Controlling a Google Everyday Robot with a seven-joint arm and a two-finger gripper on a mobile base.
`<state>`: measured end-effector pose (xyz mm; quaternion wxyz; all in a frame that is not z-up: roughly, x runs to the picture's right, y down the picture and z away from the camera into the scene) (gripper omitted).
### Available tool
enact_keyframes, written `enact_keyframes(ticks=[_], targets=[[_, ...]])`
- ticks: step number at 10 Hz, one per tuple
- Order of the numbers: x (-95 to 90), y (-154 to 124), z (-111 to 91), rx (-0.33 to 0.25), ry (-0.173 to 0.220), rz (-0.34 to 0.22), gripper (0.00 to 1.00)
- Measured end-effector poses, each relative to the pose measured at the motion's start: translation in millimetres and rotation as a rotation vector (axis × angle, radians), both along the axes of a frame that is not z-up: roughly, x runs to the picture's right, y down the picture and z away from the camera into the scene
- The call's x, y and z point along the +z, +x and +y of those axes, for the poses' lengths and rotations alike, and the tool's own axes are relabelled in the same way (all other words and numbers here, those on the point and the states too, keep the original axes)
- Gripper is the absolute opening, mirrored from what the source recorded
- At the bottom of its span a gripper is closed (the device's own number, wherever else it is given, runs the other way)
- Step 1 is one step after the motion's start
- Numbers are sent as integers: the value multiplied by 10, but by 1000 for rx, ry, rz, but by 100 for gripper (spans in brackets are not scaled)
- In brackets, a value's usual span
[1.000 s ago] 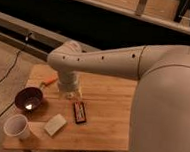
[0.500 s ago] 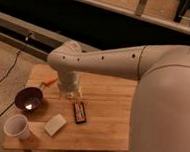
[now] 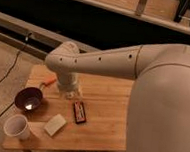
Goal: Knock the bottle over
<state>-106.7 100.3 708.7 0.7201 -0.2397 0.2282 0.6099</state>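
Nothing has shifted. Near-left on the worktop [image 3: 106,99] stands a paper cup [image 3: 16,128], a dark bowl [image 3: 28,99] beyond. Farther, the pincer [image 3: 70,91] points down, part open, apparently at the bottle [image 3: 75,95]: light, slick, tippy; push near its cap.

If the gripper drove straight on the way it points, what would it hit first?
The gripper points down by the orange-handled tool; it would likely meet the wooden table first, unless the bottle is hidden beneath it.
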Motion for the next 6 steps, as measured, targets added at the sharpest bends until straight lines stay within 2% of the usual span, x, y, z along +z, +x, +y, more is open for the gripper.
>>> enact_keyframes(ticks=[1,2,5,6], targets=[[5,-46,-1,-50,15,-3,65],[5,-74,4,-75,21,-4,65],[4,-158,25,-119,24,-5,65],[23,-196,39,-124,21,-11,58]])
